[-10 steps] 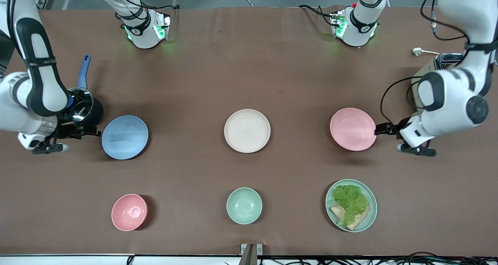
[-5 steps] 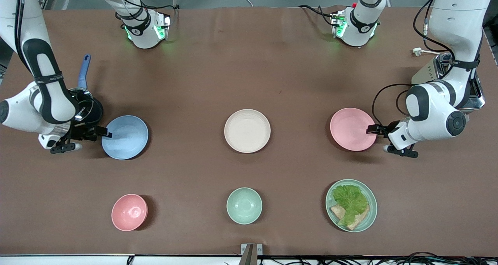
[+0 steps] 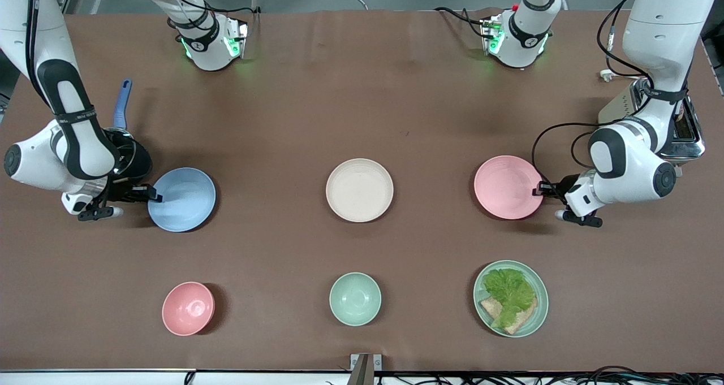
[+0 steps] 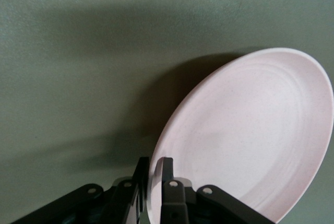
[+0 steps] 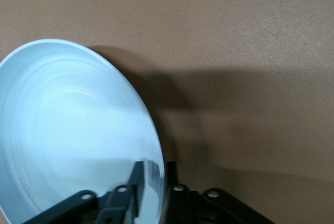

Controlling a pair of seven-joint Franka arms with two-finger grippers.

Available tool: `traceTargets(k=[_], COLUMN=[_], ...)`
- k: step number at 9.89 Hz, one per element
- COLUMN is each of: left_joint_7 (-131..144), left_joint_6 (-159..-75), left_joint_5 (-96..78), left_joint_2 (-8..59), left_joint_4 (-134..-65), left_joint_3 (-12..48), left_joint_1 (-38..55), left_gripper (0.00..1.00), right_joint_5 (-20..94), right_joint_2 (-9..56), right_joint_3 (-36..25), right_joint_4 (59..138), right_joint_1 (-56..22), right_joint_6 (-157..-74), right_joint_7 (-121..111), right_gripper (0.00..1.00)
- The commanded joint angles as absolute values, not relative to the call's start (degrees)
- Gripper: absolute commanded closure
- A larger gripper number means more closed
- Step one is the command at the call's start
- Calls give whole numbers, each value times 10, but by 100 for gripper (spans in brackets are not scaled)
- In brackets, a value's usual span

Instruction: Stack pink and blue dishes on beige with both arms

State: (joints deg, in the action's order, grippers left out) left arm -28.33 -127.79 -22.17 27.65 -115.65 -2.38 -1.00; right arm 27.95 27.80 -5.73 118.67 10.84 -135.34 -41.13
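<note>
The pale pink plate (image 3: 506, 187) lies toward the left arm's end of the table, and my left gripper (image 3: 537, 191) is shut on its rim. In the left wrist view the fingers (image 4: 166, 169) pinch the pink plate's (image 4: 250, 130) edge, and the gripper (image 4: 155, 161) sits low by the table. The light blue plate (image 3: 184, 201) lies toward the right arm's end. My right gripper (image 3: 154, 193) straddles its rim, open, with a gap showing inside the blue plate (image 5: 73, 130) in the right wrist view (image 5: 155, 165). The beige plate (image 3: 360, 190) sits between them, bare.
Nearer the camera stand a pink bowl (image 3: 188, 308), a mint-green bowl (image 3: 355, 298) and a mint plate (image 3: 544, 303) with lettuce and bread. A dark pot with a blue handle (image 3: 122, 103) sits by the right arm. A silver toaster (image 3: 687, 133) is under the left arm.
Both grippers moved in onto the plate rims. The pink plate slid slightly toward the beige plate. The blue plate has not moved.
</note>
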Motion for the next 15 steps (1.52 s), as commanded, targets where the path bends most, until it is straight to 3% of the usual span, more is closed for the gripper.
traceTargets(k=[1,4,7,10,13,15], left_joint_7=[-291,-238,-106,45,159,275], left_joint_6=[-1264,-1172,-1180,-1286,-1355,-1377], left_joint_5=[-232,-233,-235,-237,-152,-23], left_joint_2=[233,139,134,192,308,378], left_joint_4=[-1161,-1144,-1143,-1129,-1073,-1039], left_joint_3=[-20,33,177,302,316,317], left_joint_1=[-11,-10,-6,-1,53,69], left_gripper=[95,95,97,96,94,94], right_joint_5=[294,280,226,223,188,188], right_joint_2=[265,247,247,237,217,217], right_joint_3=[-55,-135,-132,-109,-13,19], right_joint_4=[1172,1039,918,875,883,889], right_joint_1=[116,90,71,48,47,47], right_joint_6=[-1310,-1123,-984,-929,-930,-936], right_joint_7=[-416,-391,-245,-139,-2,37], right_gripper=[99,99,99,99,99,99])
